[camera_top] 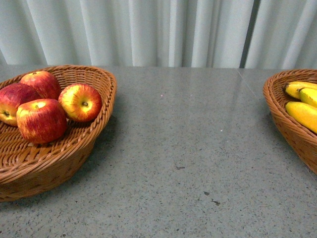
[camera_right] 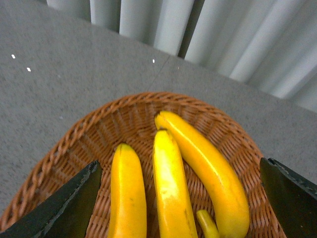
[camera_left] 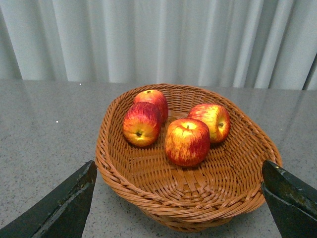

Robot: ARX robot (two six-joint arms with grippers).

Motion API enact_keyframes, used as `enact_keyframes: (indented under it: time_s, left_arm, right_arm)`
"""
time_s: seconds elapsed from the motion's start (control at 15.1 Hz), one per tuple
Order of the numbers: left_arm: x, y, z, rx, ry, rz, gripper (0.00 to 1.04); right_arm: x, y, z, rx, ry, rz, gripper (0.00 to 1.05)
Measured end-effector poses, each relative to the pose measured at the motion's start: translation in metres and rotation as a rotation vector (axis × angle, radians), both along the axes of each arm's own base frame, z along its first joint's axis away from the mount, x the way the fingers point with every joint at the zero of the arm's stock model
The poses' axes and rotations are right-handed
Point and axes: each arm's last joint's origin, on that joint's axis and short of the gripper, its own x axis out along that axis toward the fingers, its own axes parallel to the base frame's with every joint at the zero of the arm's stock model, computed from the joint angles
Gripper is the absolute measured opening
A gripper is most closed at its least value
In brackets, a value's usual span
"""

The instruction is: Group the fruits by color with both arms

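Several red-and-yellow apples (camera_top: 41,120) lie in a wicker basket (camera_top: 74,148) at the left of the front view. Yellow bananas (camera_top: 302,113) lie in a second wicker basket (camera_top: 287,129) at the right edge. Neither arm shows in the front view. My left gripper (camera_left: 178,168) hangs open above the near rim of the apple basket (camera_left: 188,198), and the apples (camera_left: 187,142) lie beyond its fingers (camera_left: 74,203). My right gripper (camera_right: 179,165) is open over the banana basket (camera_right: 64,144), its fingers (camera_right: 287,198) wide on either side of several bananas (camera_right: 171,188). Neither gripper holds anything.
The baskets stand on a grey speckled table (camera_top: 188,139), far apart from each other. A pale pleated curtain (camera_top: 163,29) hangs behind the table's far edge.
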Motion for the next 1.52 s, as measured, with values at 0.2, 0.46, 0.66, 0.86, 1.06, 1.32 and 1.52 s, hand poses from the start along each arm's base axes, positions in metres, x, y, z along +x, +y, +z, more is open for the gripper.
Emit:
enact_keyframes:
  time_s: [0.2,0.46,0.66,0.86,1.06,1.32,1.52]
  left_arm:
    - [0.0,0.0,0.0,0.0,0.0,0.0,0.98]
    - [0.0,0.0,0.0,0.0,0.0,0.0,0.98]
    - [0.0,0.0,0.0,0.0,0.0,0.0,0.98]
    - [0.0,0.0,0.0,0.0,0.0,0.002,0.98]
    - [0.0,0.0,0.0,0.0,0.0,0.0,0.98]
    - [0.0,0.0,0.0,0.0,0.0,0.0,0.98]
    - [0.0,0.0,0.0,0.0,0.0,0.0,0.98]
  right_arm:
    - [-0.028,0.007,0.045,0.065,-0.169,0.012,0.98]
    - [-0.102,0.04,0.048,0.162,-0.333,-0.164,0.75]
    - [-0.162,0.05,-0.006,0.257,-0.309,-0.27,0.37]
    - [-0.173,0.06,-0.027,0.277,-0.343,-0.255,0.02]
    - [-0.179,0.06,-0.044,0.278,-0.34,-0.259,0.02]
    - [-0.184,0.06,-0.058,0.278,-0.335,-0.259,0.02]
    - [-0.187,0.06,-0.064,0.278,-0.341,-0.258,0.02]
